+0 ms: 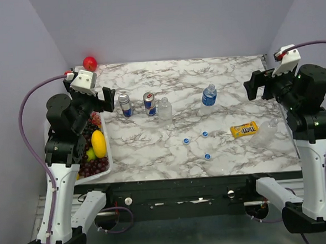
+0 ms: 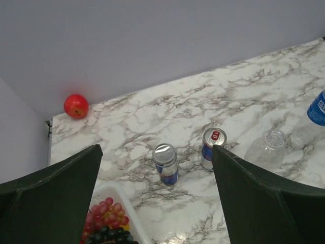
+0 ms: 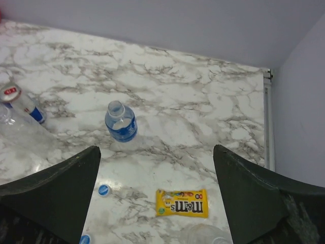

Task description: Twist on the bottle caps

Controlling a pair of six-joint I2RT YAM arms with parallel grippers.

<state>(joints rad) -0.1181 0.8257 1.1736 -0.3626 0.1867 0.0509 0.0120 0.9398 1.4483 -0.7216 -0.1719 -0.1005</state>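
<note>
**Marble worktop, three caps loose, both tools wide and empty**

White marble-patterned worktop [image 1: 149, 73] fills the space between plain pale walls. Both arms stand raised at its two sides, well apart from all the things, so I judge that no cap is handled yet. The left tool [image 1: 108, 99] hangs with its jaws wide and holds nothing. The right tool [image 1: 252, 85] is the same, wide and empty.

The small clear plastic bottle with a blue label band [image 1: 209, 96] stands upright in the far middle, and the right wrist view shows its neck open. The clear unlabelled plastic bottle [image 1: 165, 108] stands upright to its left, also without a cap. With the necks pointing up, a cap should go on easily from above. A third clear bottle [image 1: 266, 131] seems to stand upright near the right edge; its neck I cannot see well. Three small round blue plastic caps [image 1: 204, 134] lie flat nearer to the arms, apart from each other and from the bottles.

Two blue-and-silver drink cans [image 1: 149, 103] stand just beside the unlabelled bottle and may hinder the left tool there. A yellow candy bag [image 1: 244, 130] lies between the caps and the third bottle. A red apple [image 1: 89, 63] sits in the far left corner, and a white tray of fruit [image 1: 102, 174] at the left edge.
</note>
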